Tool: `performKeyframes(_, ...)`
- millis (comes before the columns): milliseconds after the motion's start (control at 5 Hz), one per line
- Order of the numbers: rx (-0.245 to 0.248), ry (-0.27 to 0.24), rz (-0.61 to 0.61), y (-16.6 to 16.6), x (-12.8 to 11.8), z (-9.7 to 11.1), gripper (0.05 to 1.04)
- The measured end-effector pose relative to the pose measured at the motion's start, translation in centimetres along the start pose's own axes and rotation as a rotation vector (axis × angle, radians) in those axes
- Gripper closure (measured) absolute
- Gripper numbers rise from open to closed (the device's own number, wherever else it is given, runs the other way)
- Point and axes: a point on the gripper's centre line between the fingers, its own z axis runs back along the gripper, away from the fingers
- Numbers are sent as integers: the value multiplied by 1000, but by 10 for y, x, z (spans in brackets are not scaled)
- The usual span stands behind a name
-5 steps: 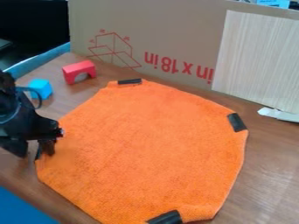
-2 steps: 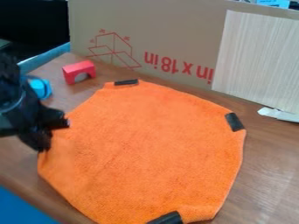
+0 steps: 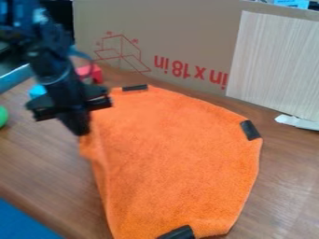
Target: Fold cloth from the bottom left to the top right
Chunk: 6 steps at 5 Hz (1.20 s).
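Observation:
The black gripper point(image 3: 83, 133) hangs at the left of the camera view, pointing down, shut on the left edge of the orange cloth point(image 3: 177, 154). That edge is raised off the table and drawn inward, with a crease running down from the gripper. The rest of the cloth lies flat, with black patches at its top, right and bottom corners. The held corner is hidden by the gripper.
Behind the arm, a red arch block point(image 3: 96, 74) and a blue block point(image 3: 37, 91) are partly covered. A green object point(image 3: 3, 115) sits at the left edge. A cardboard panel point(image 3: 181, 28) stands along the back of the wooden table point(image 3: 44, 172).
The gripper has moved up and to the right, carrying the cloth's left edge with it. More table shows at the lower left, and the green object has come into sight.

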Motion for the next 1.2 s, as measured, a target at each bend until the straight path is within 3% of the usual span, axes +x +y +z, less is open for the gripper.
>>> performKeyframes(200,11,26,9,-38,2,-11,1029)
performKeyframes(600,-16,37,15,-112,2,-16,1029)
performKeyframes(1200,-35,45,53,-176,3,-29,1029)
